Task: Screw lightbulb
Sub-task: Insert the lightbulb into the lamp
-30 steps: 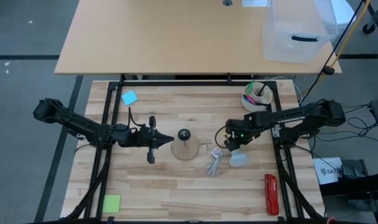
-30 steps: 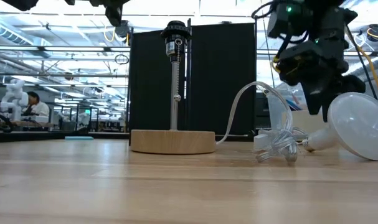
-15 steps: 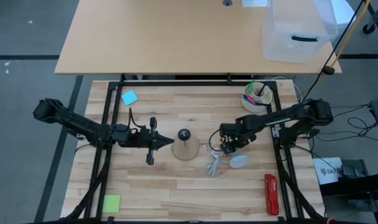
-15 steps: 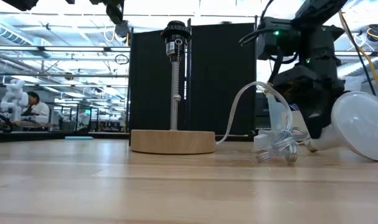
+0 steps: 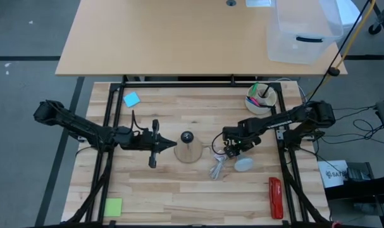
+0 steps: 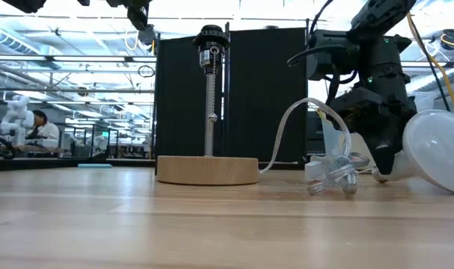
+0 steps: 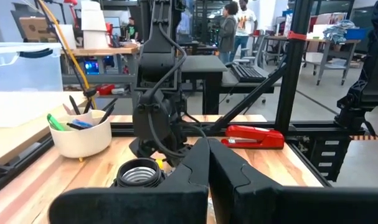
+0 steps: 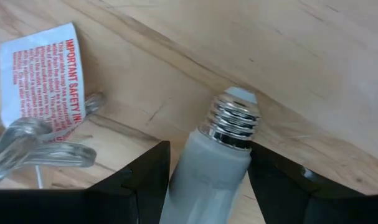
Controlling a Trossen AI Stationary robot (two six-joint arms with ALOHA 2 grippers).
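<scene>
The lightbulb (image 5: 242, 164) lies on its side on the bench (image 5: 179, 196), right of the round wooden lamp base (image 5: 190, 152) and beside a coil of clear cord (image 5: 217, 167) with a white safety tag (red print). The right gripper (image 5: 234, 151) is down at the bulb's neck – its fingers (image 8: 145, 180) stand open, one on each side of the neck and not visibly pressing on it. The silvery screw end (image 8: 233, 121) points out beyond them. The left gripper (image 5: 155, 143) hovers just left of the lamp base – fingers (image 7: 195, 177) closed together, holding nothing. A red stapler (image 5: 275, 197) lies near the bench's front right corner.
</scene>
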